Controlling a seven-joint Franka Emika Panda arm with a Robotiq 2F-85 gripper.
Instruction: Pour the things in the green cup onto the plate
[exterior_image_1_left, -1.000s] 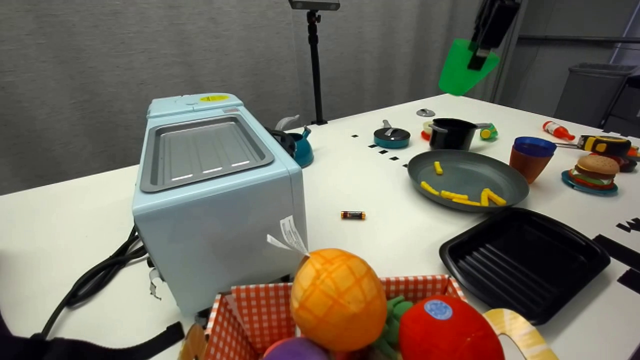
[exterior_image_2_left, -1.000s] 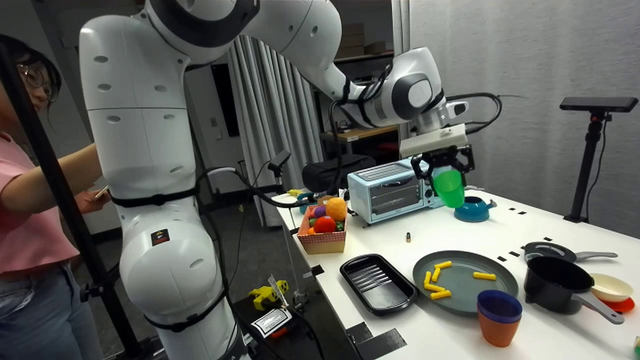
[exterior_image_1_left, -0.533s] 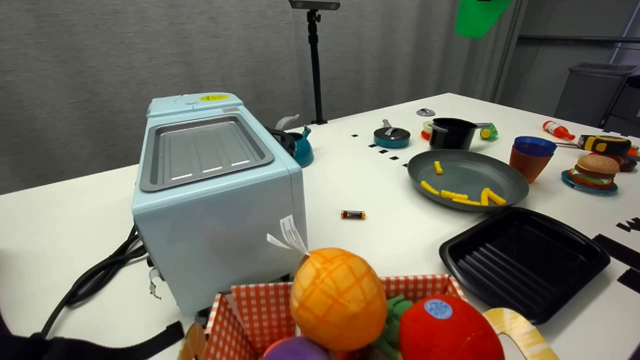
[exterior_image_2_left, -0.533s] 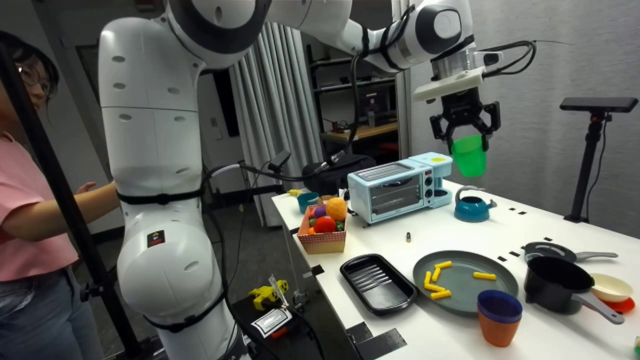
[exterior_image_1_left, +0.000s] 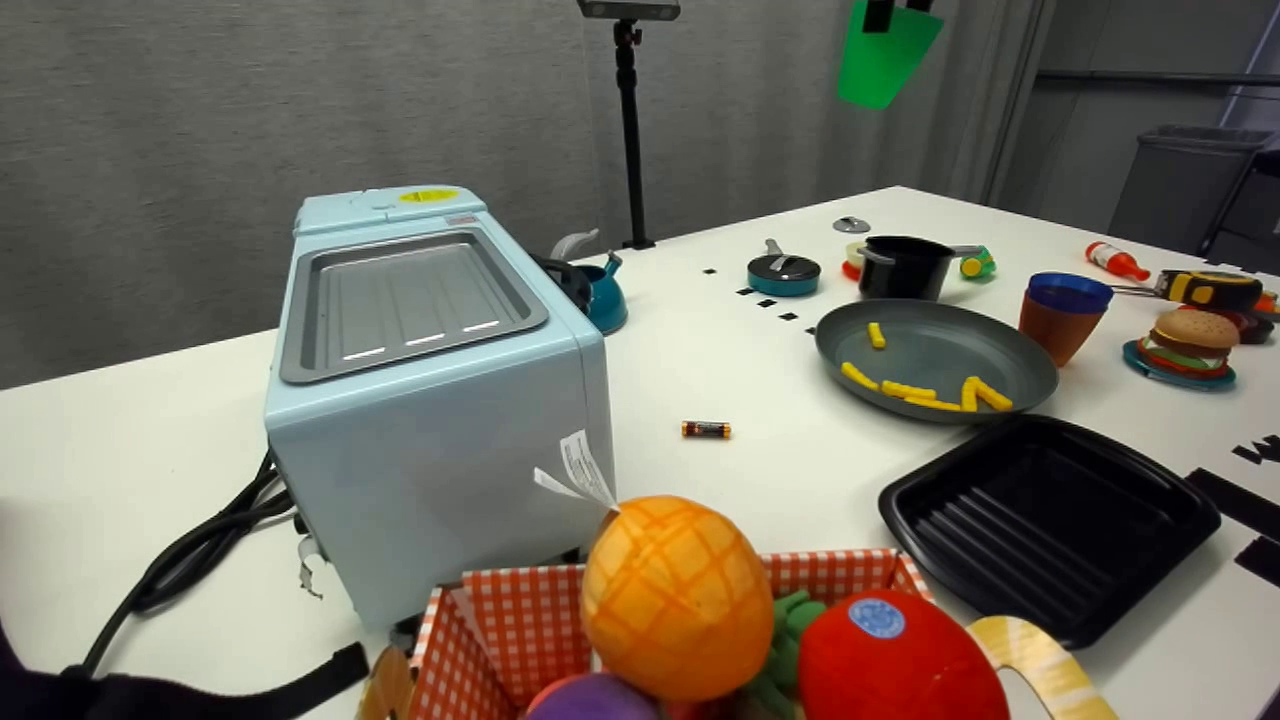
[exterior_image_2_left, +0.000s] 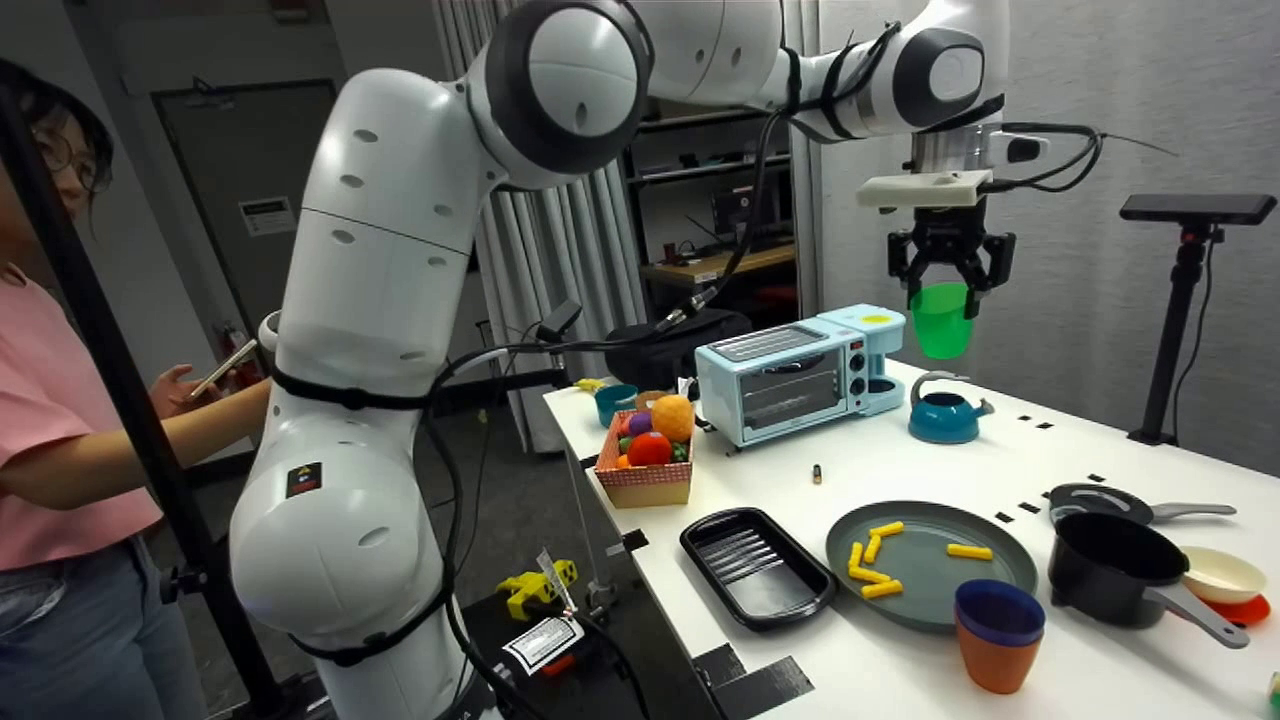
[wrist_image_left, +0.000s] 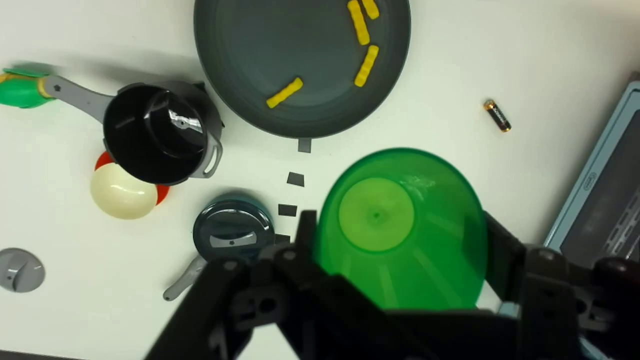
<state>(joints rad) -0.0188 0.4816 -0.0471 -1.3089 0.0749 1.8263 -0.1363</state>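
On the plate (exterior_image_2_left: 927, 582) lie yellow pieces (exterior_image_2_left: 969, 551); the end effector (exterior_image_2_left: 943, 302) grips the empty green cup (wrist_image_left: 402, 230).

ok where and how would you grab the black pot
Probably midway along the long grey handle, coming from above, jaws across it: it is narrow and juts out from high on the upright black pot. The tool holds the green cup, so that should go down first.
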